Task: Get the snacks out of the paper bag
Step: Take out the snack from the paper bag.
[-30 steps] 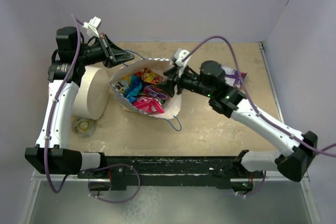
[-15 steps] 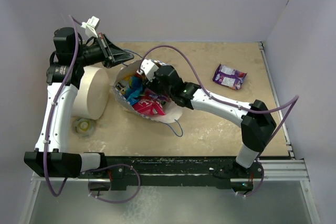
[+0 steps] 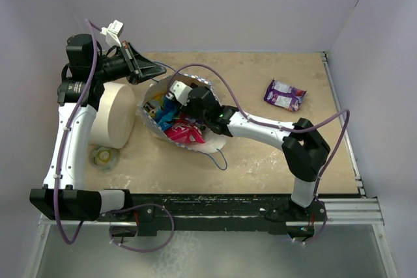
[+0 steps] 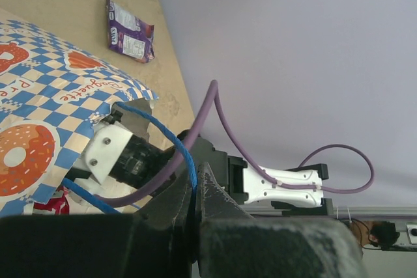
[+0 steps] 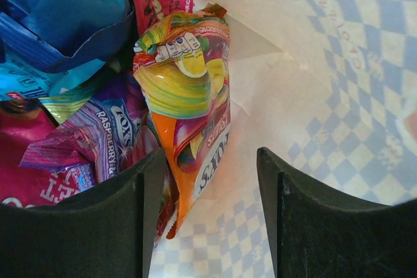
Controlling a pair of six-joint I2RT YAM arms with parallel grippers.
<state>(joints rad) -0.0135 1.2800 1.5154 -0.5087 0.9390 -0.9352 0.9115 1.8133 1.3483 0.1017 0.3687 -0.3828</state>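
Since swinging in from three o'clock, the right gripper (image 5: 212, 161) gapes over snacks (image 5: 189, 96) in the paper bag (image 5: 313, 83), poised to pick; left gripper (image 4: 195, 183) pinches handle (image 4: 174, 136).

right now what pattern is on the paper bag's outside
Blue-and-white checked paper bag with orange doughnuts; left wrist view.

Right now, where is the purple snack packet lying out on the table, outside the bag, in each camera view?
Top external: purple packet lies right of centre on the table, apart from the paper bag.
Left wrist: upper left, beyond the bag's checkered side.
Right wrist: not in it; the purple snack there is another one, inside the bag.
Shared landmark: the paper bag, in all three.
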